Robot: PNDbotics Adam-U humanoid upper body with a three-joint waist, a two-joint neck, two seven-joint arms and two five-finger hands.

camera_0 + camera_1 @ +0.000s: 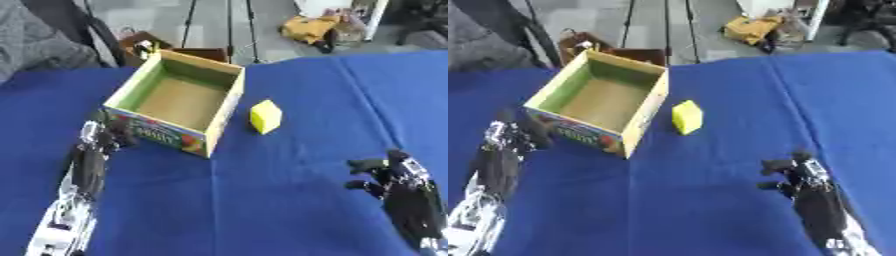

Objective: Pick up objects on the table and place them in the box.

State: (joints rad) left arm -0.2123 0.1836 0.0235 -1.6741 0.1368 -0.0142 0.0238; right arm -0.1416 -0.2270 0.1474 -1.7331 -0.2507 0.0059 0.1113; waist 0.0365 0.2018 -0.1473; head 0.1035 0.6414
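Open box (179, 100) on blue tabletop (262, 200), yellow block (266, 116) just right of it. Left robot hand (103, 134) touching box's near left corner, fingers unclear. Right robot hand (792, 175) near right, open, holding nothing.

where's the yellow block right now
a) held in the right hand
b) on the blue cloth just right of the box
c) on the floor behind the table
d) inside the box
b: the yellow block sits on the blue cloth beside the box, on its right side, with neither hand touching it.

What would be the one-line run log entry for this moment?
yellow block: on cloth, right of box | box: looks empty | left hand: at box's near-left corner | right hand: apart from block
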